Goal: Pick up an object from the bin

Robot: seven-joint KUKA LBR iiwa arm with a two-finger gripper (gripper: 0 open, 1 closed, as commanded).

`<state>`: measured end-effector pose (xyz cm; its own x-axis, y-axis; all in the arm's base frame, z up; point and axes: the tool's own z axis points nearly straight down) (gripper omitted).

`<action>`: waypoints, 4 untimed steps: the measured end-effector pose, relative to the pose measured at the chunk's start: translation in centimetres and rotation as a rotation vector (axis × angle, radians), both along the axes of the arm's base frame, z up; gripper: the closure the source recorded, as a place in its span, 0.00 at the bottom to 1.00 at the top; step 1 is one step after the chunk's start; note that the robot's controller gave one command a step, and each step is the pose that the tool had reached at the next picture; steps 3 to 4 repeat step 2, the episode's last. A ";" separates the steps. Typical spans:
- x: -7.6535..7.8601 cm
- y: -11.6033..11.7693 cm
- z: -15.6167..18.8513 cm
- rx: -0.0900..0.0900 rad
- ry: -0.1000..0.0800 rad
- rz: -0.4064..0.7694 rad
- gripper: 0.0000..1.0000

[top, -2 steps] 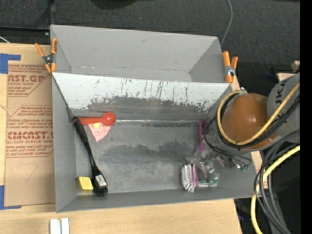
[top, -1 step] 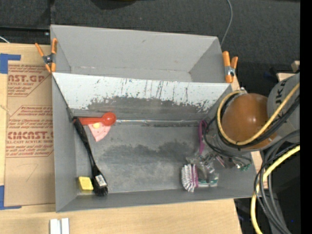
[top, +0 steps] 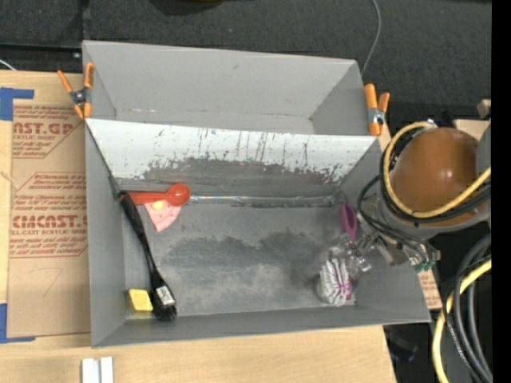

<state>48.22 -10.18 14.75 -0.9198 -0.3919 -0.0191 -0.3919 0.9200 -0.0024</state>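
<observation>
1 purple-striped wad (top: 336, 282) in bin (top: 239, 254)

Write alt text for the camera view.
The pincer is beside a crumpled white-and-purple wrapper in the lower right corner of the grey bin. Along the left wall lie a red spoon, a black stick and a yellow block.

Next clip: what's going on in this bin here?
The arm reaches in from the right, its claw low at the right side of the grey bin, right by a crumpled white-and-purple striped thing. A small magenta piece lies near the right wall. On the left, a red spoon, a pink scrap, a black stick-like tool and a yellow block lie far from the claw. Whether it grips anything cannot be told.
</observation>
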 end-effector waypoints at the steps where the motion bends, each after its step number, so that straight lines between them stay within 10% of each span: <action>1: 1.1 0.9 0.2 -0.004 -0.020 -0.035 1.00; 4: 2.5 0.7 4.4 -0.002 -0.004 0.088 1.00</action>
